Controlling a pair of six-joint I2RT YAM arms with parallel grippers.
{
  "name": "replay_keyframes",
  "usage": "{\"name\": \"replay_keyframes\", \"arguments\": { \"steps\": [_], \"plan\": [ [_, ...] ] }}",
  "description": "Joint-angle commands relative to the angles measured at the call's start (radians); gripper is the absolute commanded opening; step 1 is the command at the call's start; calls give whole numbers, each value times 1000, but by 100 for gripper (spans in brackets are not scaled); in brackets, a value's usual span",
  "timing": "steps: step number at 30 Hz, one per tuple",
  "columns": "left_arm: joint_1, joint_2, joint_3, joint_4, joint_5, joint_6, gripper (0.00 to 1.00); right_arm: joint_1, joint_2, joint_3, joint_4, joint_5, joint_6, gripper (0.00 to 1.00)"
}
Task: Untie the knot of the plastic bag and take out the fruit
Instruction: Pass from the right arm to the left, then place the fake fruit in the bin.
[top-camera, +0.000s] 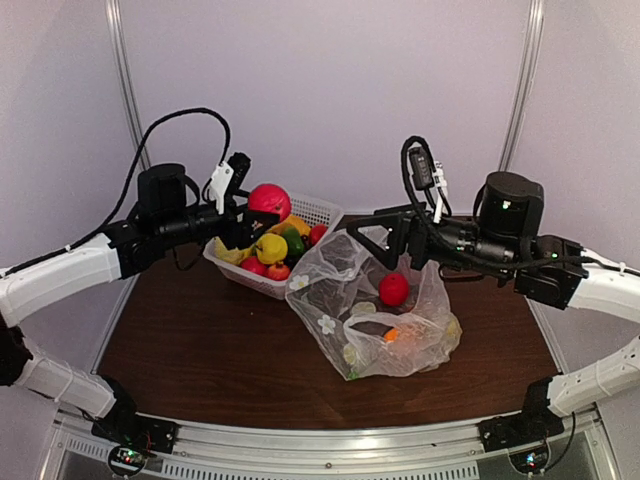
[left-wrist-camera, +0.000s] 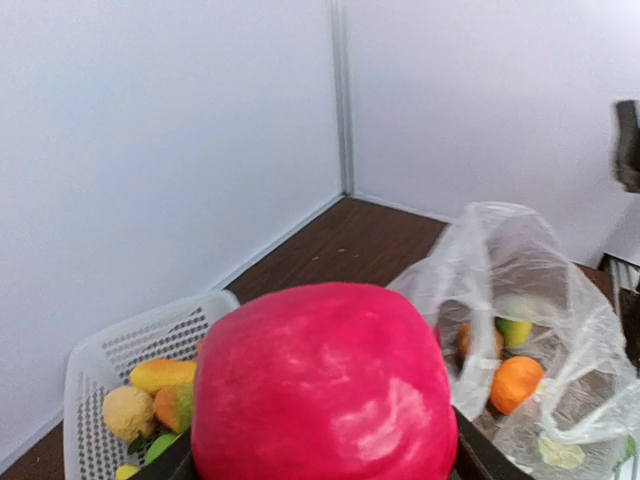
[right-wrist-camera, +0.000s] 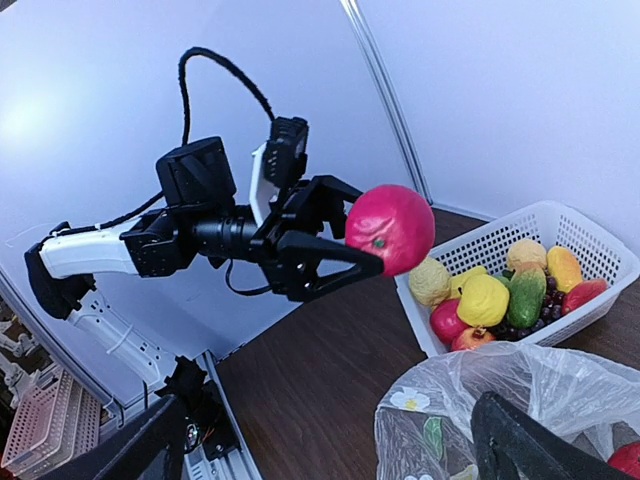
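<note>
Step in hand, as judged: removed fruit to be set in basket. Big red fruit pinched by left gripper, held above basket's heap. Plastic bag lain just right of basket, mouth gaping; knot not seen. Right gripper spread high above bag. Smaller red fruit and orange fruit left inside bag. Release advised low over free gap, lest heap be toppled.
</note>
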Motion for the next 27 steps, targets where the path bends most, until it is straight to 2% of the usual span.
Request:
{"name": "replay_keyframes", "arguments": {
  "steps": [1, 5, 11, 21, 27],
  "plan": [
    [153, 121, 94, -113, -185, -135, 44, -2, -23, -41, -45, 95, -10, 100],
    [251, 247, 173, -180, -216, -172, 44, -3, -29, -44, -60, 106, -6, 100],
    [301, 366, 289, -236, -283, -119, 44, -2, -37, -63, -55, 111, -2, 100],
    [309, 570, 435, -292, -284, -42, 47, -3, -50, -80, -52, 110, 14, 100],
    [318, 606, 442, -296, -280, -34, 47, -3, -72, -105, -55, 122, 18, 100]
  ]
}}
